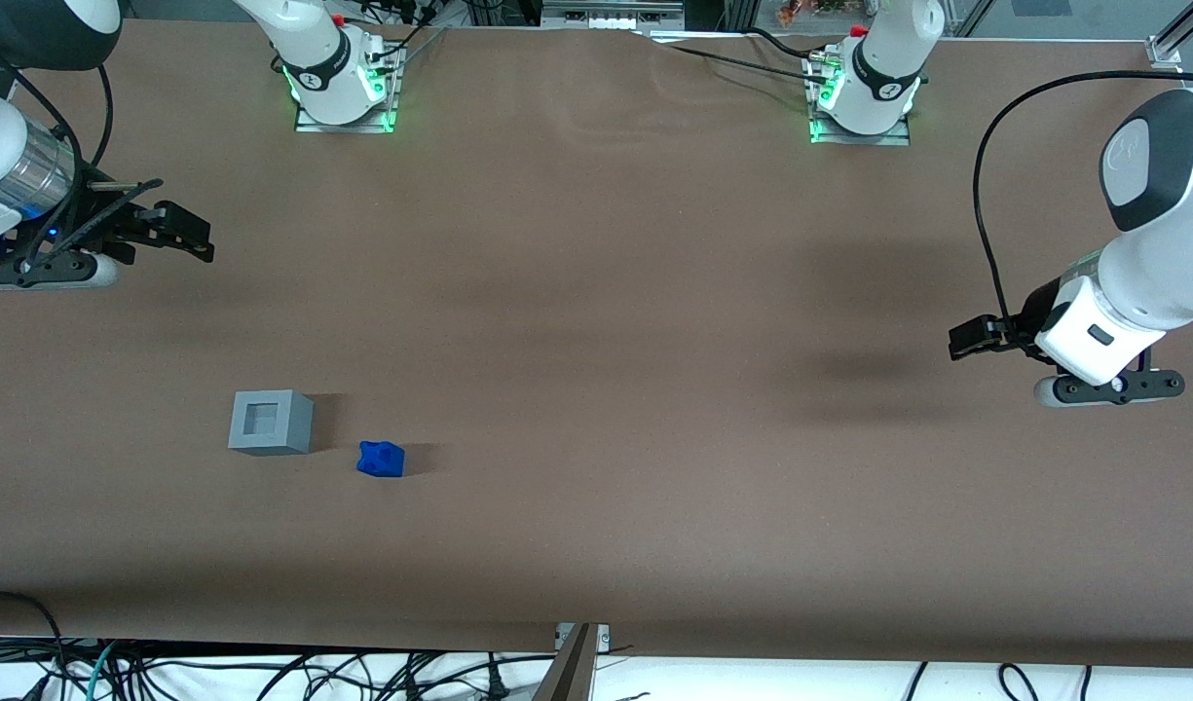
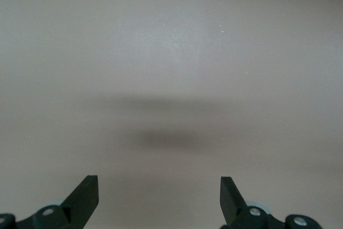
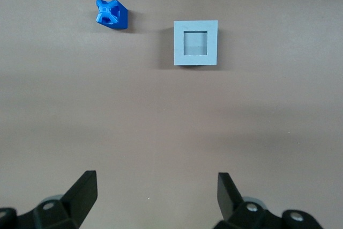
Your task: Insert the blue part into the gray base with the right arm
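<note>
While the gripper (image 1: 182, 234) hangs wide open and empty above the table (image 1: 596, 292), well apart from both pieces and farther from the front camera than they are, the part (image 1: 380, 459) lies on the table just beside the base (image 1: 271, 423), not touching it. Its lumpy shape is the likely trouble: a grasp on sloped faces could let it twist, and it would then jam at the recess rim. Only the wrist view looks straight down into the square recess (image 3: 195, 43) and shows the notched top of the part (image 3: 112, 15); only the front view shows the arm (image 1: 12, 146) itself.
</note>
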Controlling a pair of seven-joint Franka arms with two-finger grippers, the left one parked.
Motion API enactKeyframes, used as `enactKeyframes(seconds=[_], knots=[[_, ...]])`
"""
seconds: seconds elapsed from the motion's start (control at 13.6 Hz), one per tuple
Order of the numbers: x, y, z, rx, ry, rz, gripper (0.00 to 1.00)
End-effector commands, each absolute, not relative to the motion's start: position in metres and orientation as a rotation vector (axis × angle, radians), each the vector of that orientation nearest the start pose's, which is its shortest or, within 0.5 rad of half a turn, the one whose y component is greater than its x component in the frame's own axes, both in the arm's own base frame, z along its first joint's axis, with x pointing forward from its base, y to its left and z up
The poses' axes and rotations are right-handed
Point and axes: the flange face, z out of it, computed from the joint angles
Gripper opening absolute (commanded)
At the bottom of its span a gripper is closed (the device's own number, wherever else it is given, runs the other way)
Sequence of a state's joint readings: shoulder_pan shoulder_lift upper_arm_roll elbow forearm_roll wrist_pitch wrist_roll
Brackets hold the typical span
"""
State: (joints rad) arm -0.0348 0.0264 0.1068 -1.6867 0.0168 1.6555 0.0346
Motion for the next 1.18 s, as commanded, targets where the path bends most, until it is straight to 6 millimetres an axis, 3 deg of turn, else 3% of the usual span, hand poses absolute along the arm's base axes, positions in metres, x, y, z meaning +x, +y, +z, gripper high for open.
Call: enactKeyframes(seconds=[0.0, 1.11], knots=[[0.5580, 0.0393, 0.5719, -3.137, -0.070, 0.094, 0.99], [0.5577, 0.0436, 0.5736, -3.136, -0.057, 0.104, 0.99]])
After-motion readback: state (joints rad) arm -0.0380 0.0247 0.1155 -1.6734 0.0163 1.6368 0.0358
